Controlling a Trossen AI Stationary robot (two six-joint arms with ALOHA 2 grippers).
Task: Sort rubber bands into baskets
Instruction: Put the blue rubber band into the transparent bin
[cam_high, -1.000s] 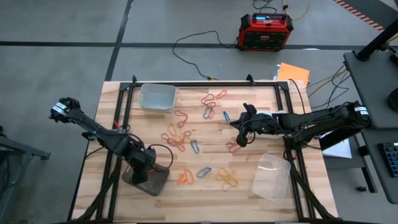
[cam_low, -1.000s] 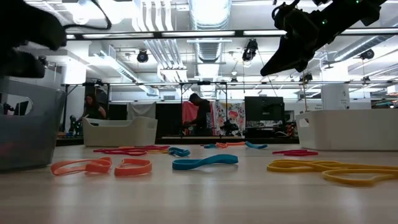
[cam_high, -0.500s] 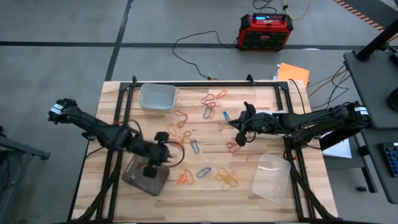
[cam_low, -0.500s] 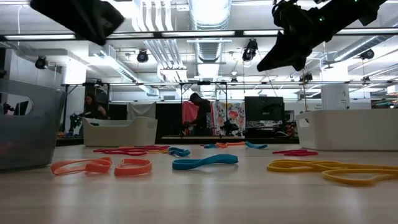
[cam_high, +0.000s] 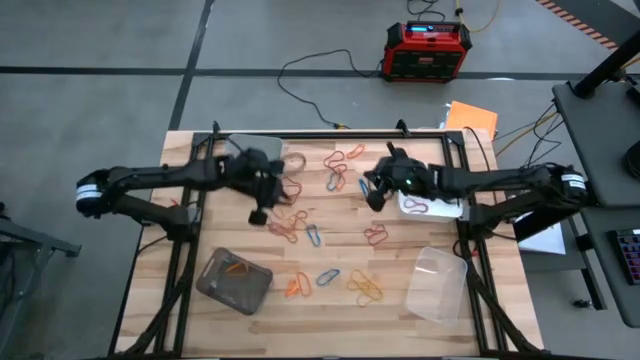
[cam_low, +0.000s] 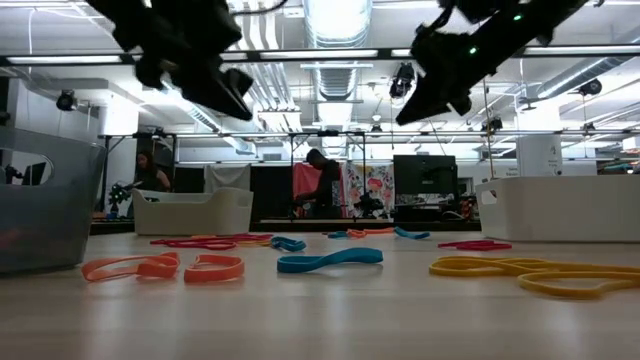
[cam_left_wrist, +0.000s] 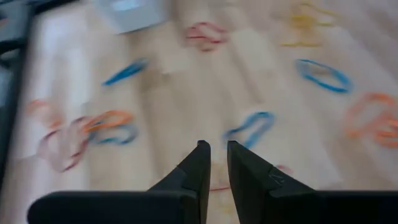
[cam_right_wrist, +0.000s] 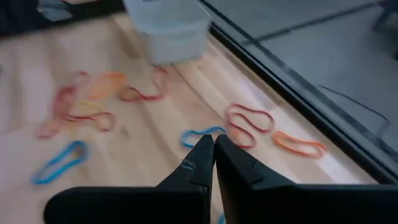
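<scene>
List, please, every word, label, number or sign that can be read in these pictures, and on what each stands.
None can be read.
The red-and-black box on the floor: its small bright display is too small to read.
The monitor in the room behind the table: dark, no text visible.

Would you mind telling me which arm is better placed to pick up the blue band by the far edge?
Right: its tool hovers beside that blue band, while the left tool is farther off.

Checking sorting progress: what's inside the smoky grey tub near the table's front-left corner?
The high view shows an orange rubber band lying inside the grey tub. Whether more bands lie in it cannot be told through its dark plastic.
</scene>
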